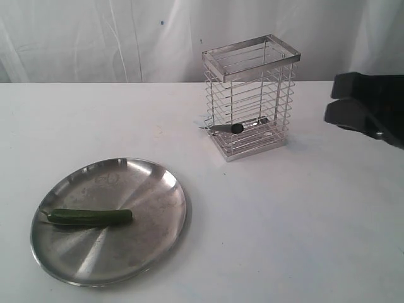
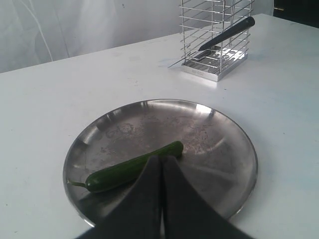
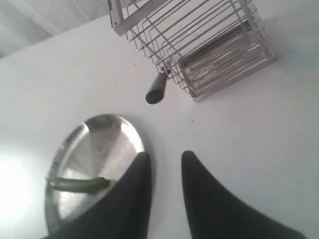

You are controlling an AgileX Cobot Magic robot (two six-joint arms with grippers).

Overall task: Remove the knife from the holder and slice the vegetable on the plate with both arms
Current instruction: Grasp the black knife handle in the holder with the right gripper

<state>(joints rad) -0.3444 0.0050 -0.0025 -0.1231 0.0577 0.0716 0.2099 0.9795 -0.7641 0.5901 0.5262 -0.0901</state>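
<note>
The dark green vegetable (image 1: 91, 216) lies across the near left part of the steel plate (image 1: 165, 208). The knife (image 1: 235, 128) rests slanted inside the wire holder (image 1: 251, 95), its black handle (image 2: 234, 29) poking out through the bars on one side and its blade tip on the other. My left gripper (image 2: 162, 159) is out of the exterior view; it is shut with nothing in it and hovers just short of the plate (image 2: 224, 144). My right gripper (image 1: 331, 102) hangs open at the right, away from the holder (image 3: 199, 45), knife (image 3: 157, 90) and plate (image 3: 99, 144).
The white table (image 1: 284, 227) runs back to a white curtain (image 1: 95, 38). The holder stands right of centre towards the back, the plate at the front left.
</note>
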